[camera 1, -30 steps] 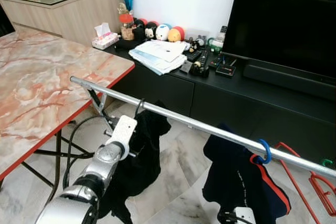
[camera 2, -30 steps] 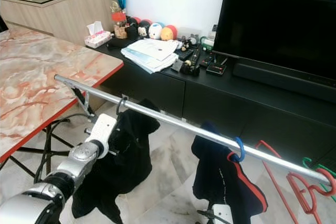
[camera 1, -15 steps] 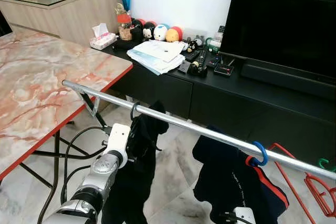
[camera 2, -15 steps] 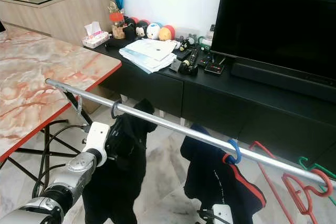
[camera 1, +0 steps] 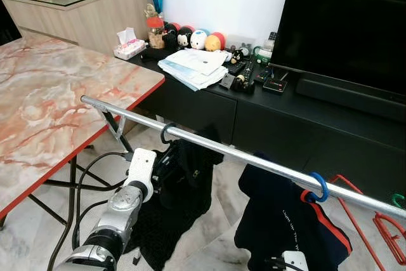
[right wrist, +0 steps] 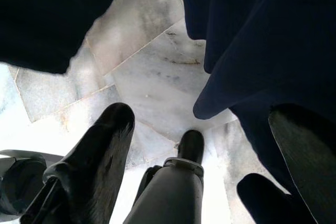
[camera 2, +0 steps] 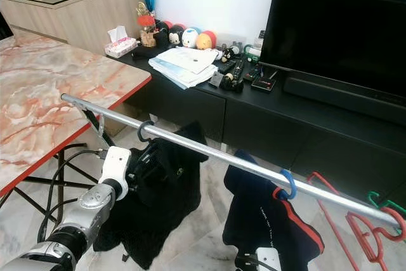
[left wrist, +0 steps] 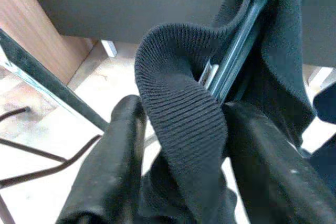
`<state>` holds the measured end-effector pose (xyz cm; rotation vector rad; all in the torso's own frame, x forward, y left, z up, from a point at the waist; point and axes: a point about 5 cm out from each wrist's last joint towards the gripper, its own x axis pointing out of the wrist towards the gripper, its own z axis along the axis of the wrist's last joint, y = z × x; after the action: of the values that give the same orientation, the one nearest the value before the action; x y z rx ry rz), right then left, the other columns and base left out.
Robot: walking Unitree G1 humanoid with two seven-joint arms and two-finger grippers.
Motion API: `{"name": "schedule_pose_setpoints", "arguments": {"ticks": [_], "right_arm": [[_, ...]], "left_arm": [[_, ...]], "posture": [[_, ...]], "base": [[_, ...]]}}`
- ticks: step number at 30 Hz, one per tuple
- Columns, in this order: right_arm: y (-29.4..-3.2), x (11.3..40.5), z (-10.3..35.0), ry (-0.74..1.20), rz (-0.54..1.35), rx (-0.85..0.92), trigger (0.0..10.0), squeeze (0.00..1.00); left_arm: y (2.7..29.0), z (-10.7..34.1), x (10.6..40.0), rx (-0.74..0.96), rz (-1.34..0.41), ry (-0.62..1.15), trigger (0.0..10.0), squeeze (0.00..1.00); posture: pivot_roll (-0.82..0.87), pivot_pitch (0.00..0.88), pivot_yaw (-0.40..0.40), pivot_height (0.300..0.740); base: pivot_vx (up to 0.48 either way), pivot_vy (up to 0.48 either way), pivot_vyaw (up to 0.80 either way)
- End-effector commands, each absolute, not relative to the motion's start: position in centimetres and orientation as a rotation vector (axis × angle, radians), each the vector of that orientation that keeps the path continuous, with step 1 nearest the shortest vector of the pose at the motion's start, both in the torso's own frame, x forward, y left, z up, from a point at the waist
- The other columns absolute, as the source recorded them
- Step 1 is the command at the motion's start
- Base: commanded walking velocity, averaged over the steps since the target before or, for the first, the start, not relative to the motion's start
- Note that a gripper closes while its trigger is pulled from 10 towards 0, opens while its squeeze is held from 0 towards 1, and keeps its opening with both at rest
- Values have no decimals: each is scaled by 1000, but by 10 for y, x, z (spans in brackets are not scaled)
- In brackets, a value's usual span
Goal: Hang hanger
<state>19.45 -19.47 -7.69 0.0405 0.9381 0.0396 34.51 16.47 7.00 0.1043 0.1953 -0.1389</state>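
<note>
Bright, even indoor light; wrist views softly blurred.

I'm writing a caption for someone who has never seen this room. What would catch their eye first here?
A long metal rail runs across the room before a black TV cabinet. The left gripper is open around a black garment whose hanger hook sits on the rail. Farther to the right hangs a navy garment on a blue hook, and a pink marble table stands at the left.

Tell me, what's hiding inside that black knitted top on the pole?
Inside the black knitted top a dark hanger peeks out, between the left gripper fingers. Its hook sits on the silver pole. The rest is covered by cloth.
</note>
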Motion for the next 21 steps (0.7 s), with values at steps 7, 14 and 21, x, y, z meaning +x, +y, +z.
{"name": "schedule_pose_setpoints", "arguments": {"ticks": [7, 14, 21], "right_arm": [[-193, 190, -80, 950, 39, 35, 10000, 0], [-193, 189, -80, 950, 39, 33, 10000, 0], [-193, 190, -80, 948, 39, 33, 10000, 0]], "left_arm": [[176, 79, 337, 54, -114, 87, 10000, 1000], [186, 85, 313, 29, -74, -12, 10000, 1000], [187, 78, 294, 42, -67, 5, 10000, 0]], "posture": [[-27, 41, 58, 740], [-22, 45, 58, 740], [-18, 51, 59, 740]], "base": [[0, 0, 0], [0, 0, 0], [0, 0, 0]]}}
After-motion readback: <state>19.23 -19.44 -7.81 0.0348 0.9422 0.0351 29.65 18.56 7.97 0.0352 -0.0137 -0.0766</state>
